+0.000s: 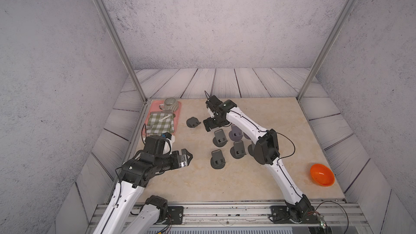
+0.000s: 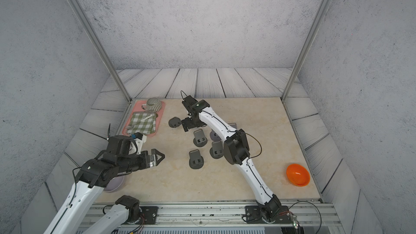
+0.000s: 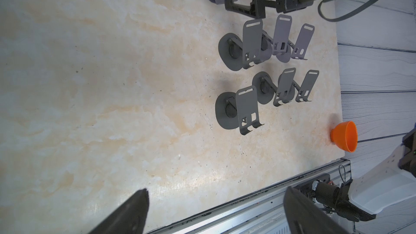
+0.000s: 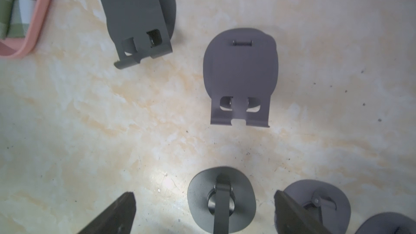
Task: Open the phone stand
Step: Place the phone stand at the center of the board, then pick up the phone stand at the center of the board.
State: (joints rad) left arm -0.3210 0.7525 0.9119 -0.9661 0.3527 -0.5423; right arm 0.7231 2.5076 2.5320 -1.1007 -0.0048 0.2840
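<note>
Dark grey phone stand (image 4: 137, 19) and purplish phone stand (image 4: 239, 75) lie folded.

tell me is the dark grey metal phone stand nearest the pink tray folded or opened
Folded, or nearly: the dark grey phone stand has its plate lying low over its round base, unlike the opened stand nearby.

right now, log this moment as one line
left gripper: jaws open, empty | right gripper: jaws open, empty, near folded purple-grey phone stand | dark grey folded stand by pink tray | open phone stands: six
</note>
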